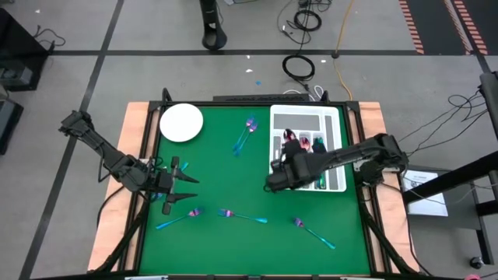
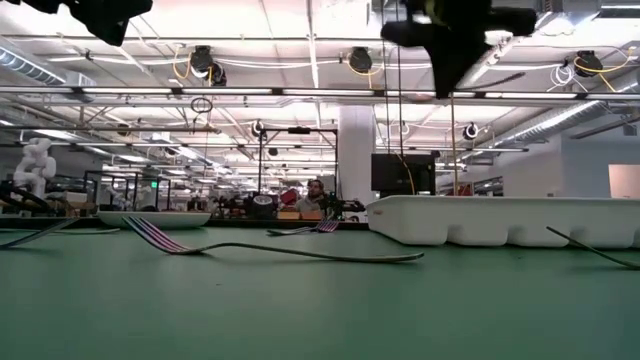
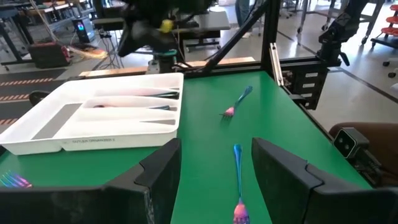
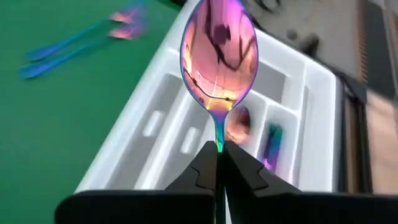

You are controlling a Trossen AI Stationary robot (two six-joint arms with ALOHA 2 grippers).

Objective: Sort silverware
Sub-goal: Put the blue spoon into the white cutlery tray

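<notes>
One spoon (image 4: 219, 62) is pinched by its thin neck between the closed fingers of the right gripper (image 4: 220, 163), bowl up, held over the white tray (image 1: 336, 117). The grip is taken on a very narrow, slick stem, so a twist or slip is judged likely; the spoon could swing and drop onto a divider wall or outside the tray onto the green table (image 1: 218, 171). If released above the wrong compartment, it would be mixed with pieces already lying there. The bowl is shiny and iridescent, pink-purple at the top, gold toward the neck, with a teal stem.

The left gripper (image 1: 183, 189) is held partly open with nothing in it, near the left side of the table, just above a blue-handled piece (image 3: 238, 180). A descent off-centre could knock that piece aside rather than straddle it.

Remaining silverware is scattered: a pair near the plate (image 1: 181, 123) side at centre-top (image 1: 243, 136), one at lower left (image 1: 179, 217), one at lower centre (image 1: 241, 215), one at lower right (image 1: 313, 232). All are slim, flat-lying and reflective, so they are judged hard to pick off the mat.
</notes>
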